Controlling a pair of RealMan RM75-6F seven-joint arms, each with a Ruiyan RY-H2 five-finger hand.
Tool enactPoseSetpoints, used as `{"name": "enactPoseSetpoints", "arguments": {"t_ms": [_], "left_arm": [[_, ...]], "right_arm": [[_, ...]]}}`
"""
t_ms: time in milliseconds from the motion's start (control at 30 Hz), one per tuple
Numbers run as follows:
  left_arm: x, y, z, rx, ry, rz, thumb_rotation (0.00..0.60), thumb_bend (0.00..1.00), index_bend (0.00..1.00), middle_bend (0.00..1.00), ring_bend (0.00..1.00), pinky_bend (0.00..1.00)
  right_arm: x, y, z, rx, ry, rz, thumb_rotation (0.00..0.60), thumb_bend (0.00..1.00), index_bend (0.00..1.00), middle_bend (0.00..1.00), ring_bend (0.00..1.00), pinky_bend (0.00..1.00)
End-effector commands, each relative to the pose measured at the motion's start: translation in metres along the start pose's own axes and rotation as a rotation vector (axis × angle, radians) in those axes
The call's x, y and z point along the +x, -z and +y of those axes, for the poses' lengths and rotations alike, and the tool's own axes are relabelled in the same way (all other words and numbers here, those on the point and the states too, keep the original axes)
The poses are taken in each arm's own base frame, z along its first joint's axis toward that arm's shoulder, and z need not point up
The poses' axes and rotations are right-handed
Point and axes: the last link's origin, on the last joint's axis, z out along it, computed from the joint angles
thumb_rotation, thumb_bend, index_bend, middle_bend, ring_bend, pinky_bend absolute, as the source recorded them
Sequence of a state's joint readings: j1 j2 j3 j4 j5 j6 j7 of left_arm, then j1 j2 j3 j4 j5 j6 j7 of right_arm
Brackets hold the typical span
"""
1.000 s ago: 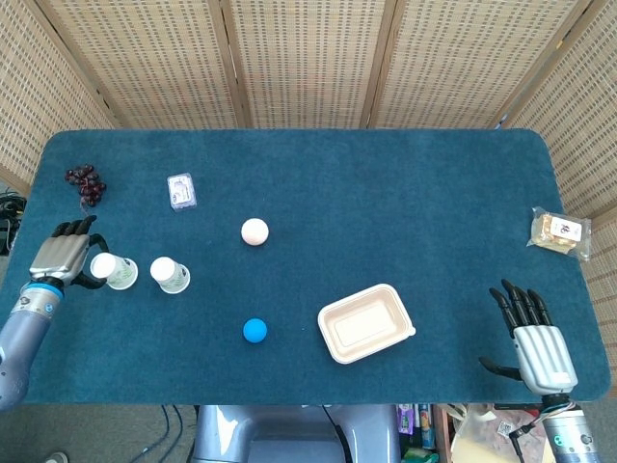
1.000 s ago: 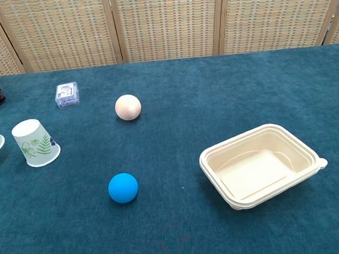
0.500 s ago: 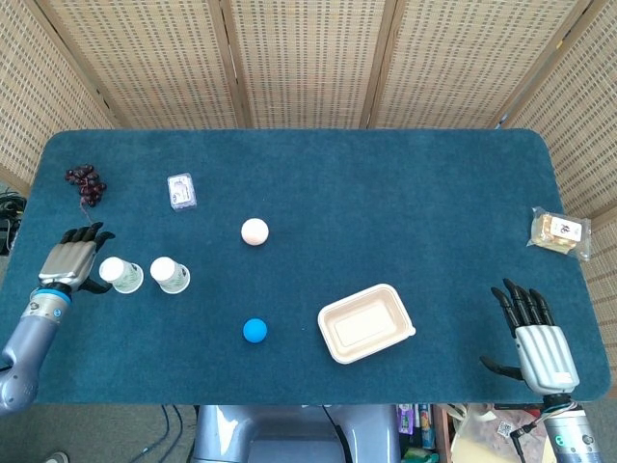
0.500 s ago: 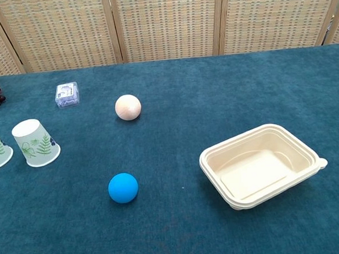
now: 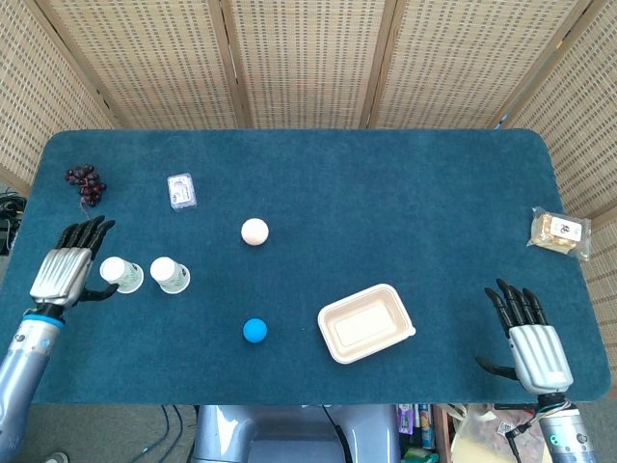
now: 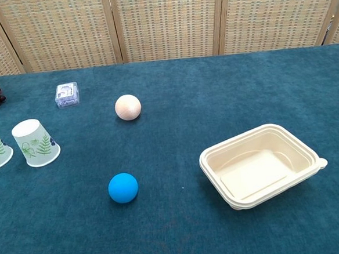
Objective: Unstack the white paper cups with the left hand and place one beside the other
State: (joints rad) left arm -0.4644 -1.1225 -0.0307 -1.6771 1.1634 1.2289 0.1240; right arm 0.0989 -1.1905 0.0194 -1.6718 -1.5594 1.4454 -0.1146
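Two white paper cups [image 5: 147, 274] stand upside down, side by side, near the worktop's [image 5: 386, 203] left edge. The left robot hand [image 5: 64, 271] is beside them, fingers spread, holding nothing. The right robot hand [image 5: 529, 336] lies spread and empty at the front right corner.

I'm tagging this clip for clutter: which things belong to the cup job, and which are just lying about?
Job: left white paper cup with leaf print; right white paper cup with leaf print; left hand, open beside them.

Lying about: cream ball; blue ball; beige plastic tray; dark grapes; clear small box; snack packet.
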Motion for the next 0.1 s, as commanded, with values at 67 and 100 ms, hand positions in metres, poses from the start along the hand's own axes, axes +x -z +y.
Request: {"name": "enactPoseSetpoints", "arguments": {"t_ms": [67,100], "left_arm": [[-0.0309,0.0583,0.0082,-0.067,0.083,0.099,0.6,0.25,0.0,0.0,0.0,0.0],[-0.0344,0.063,0.0075,-0.066,0.072,0.117,0.6,0.25,0.0,0.0,0.0,0.0]], "right_arm": [[-0.0012,0.0003,-0.0011,0.004,0.004,-0.002,0.6,0.09,0.0,0.0,0.0,0.0],[-0.0018,0.0004,-0.0013,0.005,0.007,-0.004,0.6,0.09,0.0,0.0,0.0,0.0]]}}
